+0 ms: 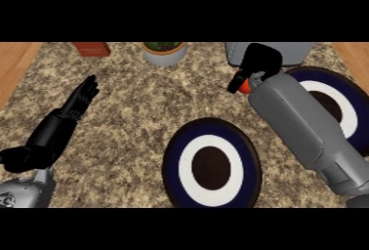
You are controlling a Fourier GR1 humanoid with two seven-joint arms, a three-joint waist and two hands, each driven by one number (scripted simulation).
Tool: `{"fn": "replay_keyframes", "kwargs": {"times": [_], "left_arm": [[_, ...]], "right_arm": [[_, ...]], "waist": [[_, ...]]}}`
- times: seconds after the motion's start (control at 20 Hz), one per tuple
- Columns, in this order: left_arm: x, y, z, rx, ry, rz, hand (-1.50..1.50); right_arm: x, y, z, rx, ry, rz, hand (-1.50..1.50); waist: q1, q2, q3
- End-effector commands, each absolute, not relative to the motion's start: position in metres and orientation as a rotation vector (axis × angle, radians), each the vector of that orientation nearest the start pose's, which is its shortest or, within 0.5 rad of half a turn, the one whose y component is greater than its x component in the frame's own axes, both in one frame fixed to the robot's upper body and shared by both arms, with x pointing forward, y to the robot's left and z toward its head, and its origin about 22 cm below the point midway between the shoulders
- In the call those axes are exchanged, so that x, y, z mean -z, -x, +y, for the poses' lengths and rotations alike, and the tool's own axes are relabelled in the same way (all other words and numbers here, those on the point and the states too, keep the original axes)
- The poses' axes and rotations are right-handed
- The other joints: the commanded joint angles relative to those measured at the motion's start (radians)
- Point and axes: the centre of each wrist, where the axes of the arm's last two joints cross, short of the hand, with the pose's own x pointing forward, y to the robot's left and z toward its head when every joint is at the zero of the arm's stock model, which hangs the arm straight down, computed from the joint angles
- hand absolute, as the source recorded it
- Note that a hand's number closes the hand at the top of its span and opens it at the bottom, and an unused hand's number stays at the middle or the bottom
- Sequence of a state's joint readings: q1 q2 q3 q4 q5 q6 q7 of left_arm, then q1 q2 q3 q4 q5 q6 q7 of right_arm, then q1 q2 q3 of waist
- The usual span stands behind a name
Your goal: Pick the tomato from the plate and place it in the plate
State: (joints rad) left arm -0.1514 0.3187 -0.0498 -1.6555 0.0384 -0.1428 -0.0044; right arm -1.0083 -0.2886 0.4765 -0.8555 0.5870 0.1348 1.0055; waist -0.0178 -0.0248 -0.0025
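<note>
A red tomato (246, 86) shows only as a small patch under my right hand (256, 63), whose fingers curl round it above the left rim of the far right plate (347, 100). That plate has a dark blue rim, a white ring and a dark centre; my grey right forearm covers much of it. A second plate (211, 167) of the same pattern lies nearer, in the middle of the counter, with nothing on it. My left hand (78, 105) rests open at the left, fingers straight and pointing away.
A potted plant in a white pot (165, 52) stands at the back centre. A red-brown box (92, 48) sits at the back left, and a grey appliance (288, 51) at the back right behind my right hand. Wooden edges border the speckled counter (137, 122).
</note>
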Motion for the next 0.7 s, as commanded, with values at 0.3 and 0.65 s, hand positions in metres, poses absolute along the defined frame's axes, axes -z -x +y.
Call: {"fn": "replay_keyframes", "kwargs": {"times": [0.3,0.65], "left_arm": [[-0.077,-0.272,0.262,0.461,-0.011,-1.775,0.00],[-0.075,-0.274,0.266,0.441,-0.041,-1.747,0.00]], "right_arm": [[-0.186,-0.409,-0.030,-0.320,1.401,-0.912,1.50],[-0.200,-0.426,-0.058,-0.198,1.568,-0.891,1.50]], "waist": [[0.030,0.013,0.000],[-0.013,0.007,0.001]]}}
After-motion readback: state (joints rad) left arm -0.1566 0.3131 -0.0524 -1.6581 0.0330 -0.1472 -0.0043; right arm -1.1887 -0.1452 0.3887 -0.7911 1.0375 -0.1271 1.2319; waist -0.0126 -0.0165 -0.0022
